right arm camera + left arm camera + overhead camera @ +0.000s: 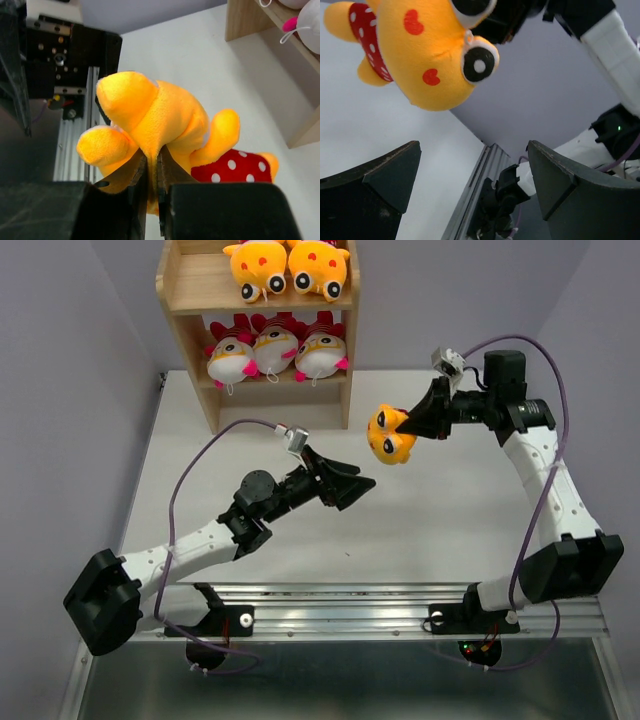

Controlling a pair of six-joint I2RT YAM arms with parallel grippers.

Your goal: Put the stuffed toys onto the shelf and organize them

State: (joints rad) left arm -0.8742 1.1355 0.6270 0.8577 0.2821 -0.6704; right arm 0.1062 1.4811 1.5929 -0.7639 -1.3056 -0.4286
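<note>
The wooden shelf stands at the back left. Its top tier holds two orange-yellow toys. Its lower tier holds three white-faced toys. My right gripper is shut on a third orange-yellow toy and holds it in the air right of the shelf. In the right wrist view the fingers pinch a fold of its plush. My left gripper is open and empty over the table's middle. The held toy hangs above it in the left wrist view.
The white table ends at a metal rail at the near edge, where both arm bases are bolted. Purple cables loop over both arms. The shelf's corner and a white-faced toy show in the right wrist view.
</note>
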